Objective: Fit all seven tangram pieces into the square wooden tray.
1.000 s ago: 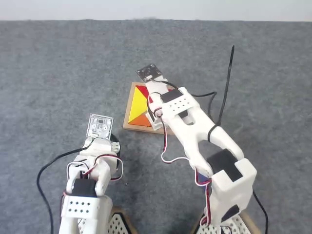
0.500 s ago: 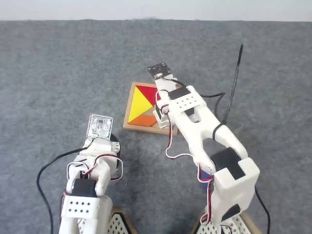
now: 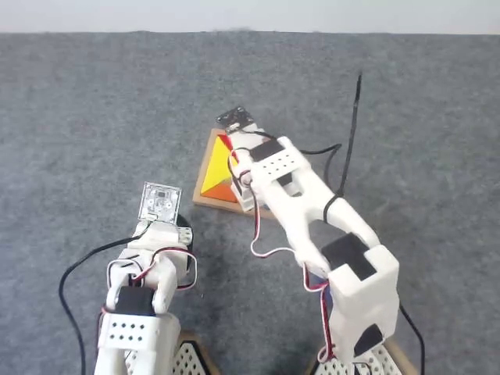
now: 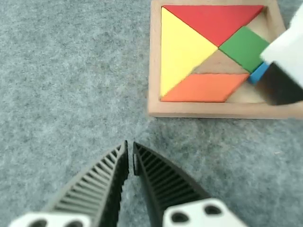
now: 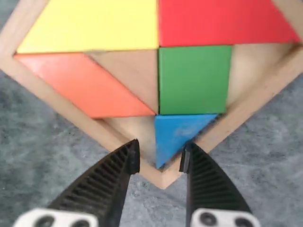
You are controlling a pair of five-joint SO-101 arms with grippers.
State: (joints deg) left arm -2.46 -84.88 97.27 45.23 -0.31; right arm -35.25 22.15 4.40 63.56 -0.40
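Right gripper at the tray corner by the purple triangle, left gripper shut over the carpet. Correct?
No: the triangle is blue, not purple, per the right wrist view. The right gripper is at the tray corner; the left gripper is shut over the carpet.

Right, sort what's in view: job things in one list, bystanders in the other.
Job: tray, yellow triangle, red triangle, green square, orange parallelogram, blue triangle, right gripper at the blue triangle.

Bystanders: grey mat, black cable, left gripper, off the tray.
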